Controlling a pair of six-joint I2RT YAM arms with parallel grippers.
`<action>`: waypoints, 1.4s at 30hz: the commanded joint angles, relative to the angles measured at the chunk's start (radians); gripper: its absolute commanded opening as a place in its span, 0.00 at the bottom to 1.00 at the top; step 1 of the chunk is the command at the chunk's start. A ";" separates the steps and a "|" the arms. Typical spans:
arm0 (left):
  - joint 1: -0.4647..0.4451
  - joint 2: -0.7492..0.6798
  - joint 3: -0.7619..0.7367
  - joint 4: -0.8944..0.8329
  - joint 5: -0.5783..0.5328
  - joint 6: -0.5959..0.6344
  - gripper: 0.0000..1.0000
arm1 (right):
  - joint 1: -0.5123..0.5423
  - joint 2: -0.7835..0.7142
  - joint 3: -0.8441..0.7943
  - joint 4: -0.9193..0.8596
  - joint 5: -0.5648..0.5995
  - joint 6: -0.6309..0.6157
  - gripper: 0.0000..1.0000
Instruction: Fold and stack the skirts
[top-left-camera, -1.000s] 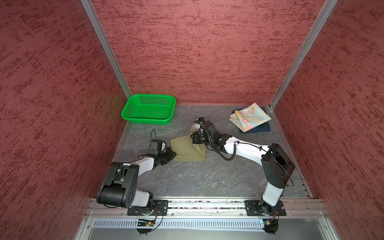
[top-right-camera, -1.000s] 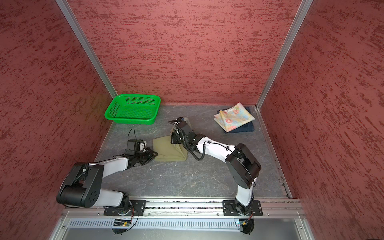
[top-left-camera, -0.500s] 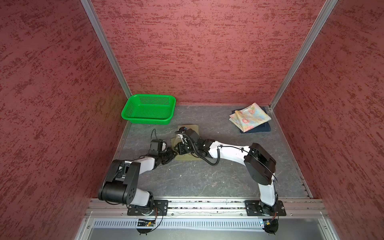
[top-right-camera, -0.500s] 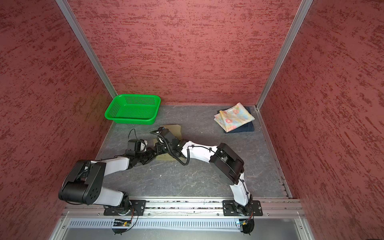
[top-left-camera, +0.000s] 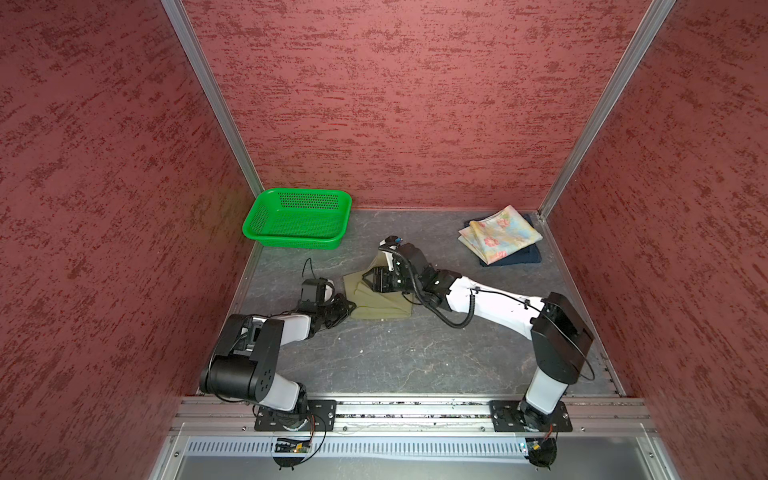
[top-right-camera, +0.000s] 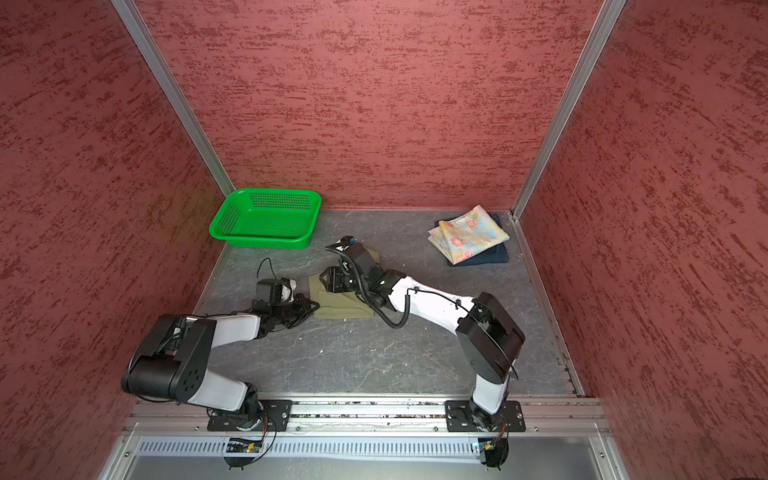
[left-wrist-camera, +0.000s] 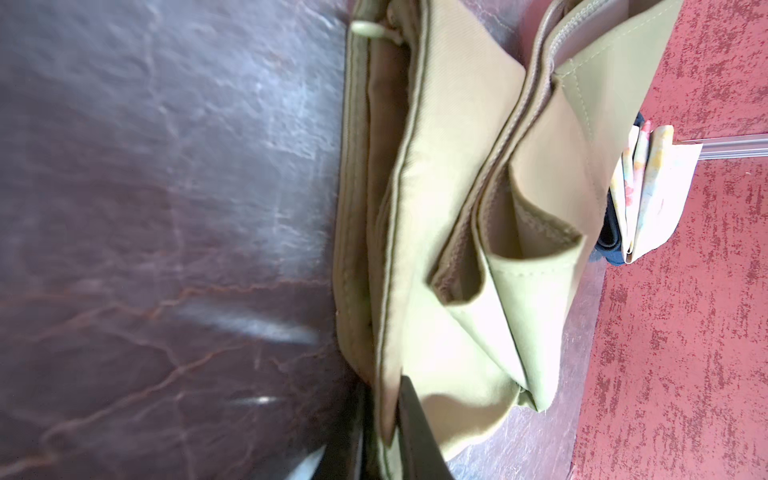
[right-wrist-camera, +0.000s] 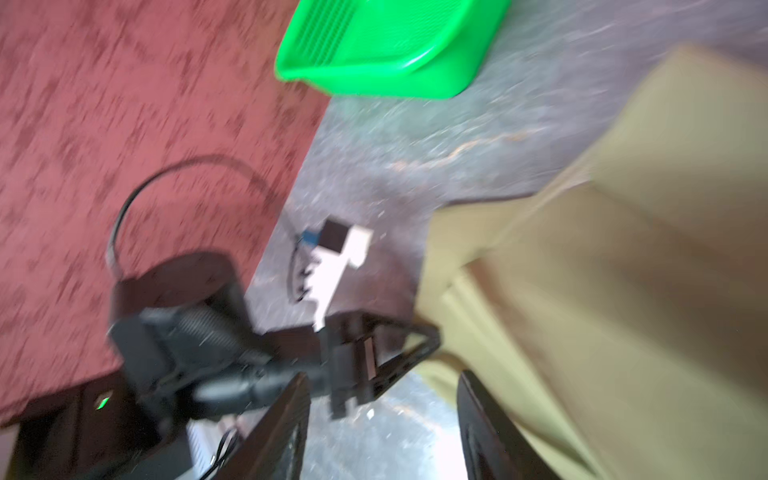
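The olive-green skirt lies folded mid-table in both top views. My left gripper is at its left edge, shut on a hem of that cloth. My right gripper hovers over the skirt's far-left part, open with nothing between its fingers. The right wrist view is blurred and shows the olive skirt beside the jaws. The floral skirt lies folded on top of the folded denim skirt at the back right corner.
A green perforated basket stands empty at the back left. Red walls close in the table on three sides. A metal rail with both arm bases runs along the front edge.
My right gripper carried the olive cloth leftward across the skirt, then opened and let it go, drawing back a little. The left gripper stayed clamped at the skirt's left edge.
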 joint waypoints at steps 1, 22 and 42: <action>-0.008 0.027 -0.034 -0.051 -0.019 0.005 0.15 | -0.029 0.035 0.049 -0.128 0.159 0.000 0.59; -0.089 0.077 -0.106 0.087 0.009 -0.078 0.14 | 0.075 0.280 0.260 -0.307 0.270 -0.295 0.79; -0.090 0.083 -0.108 0.105 0.030 -0.098 0.14 | 0.126 0.392 0.207 -0.153 0.390 -0.516 0.72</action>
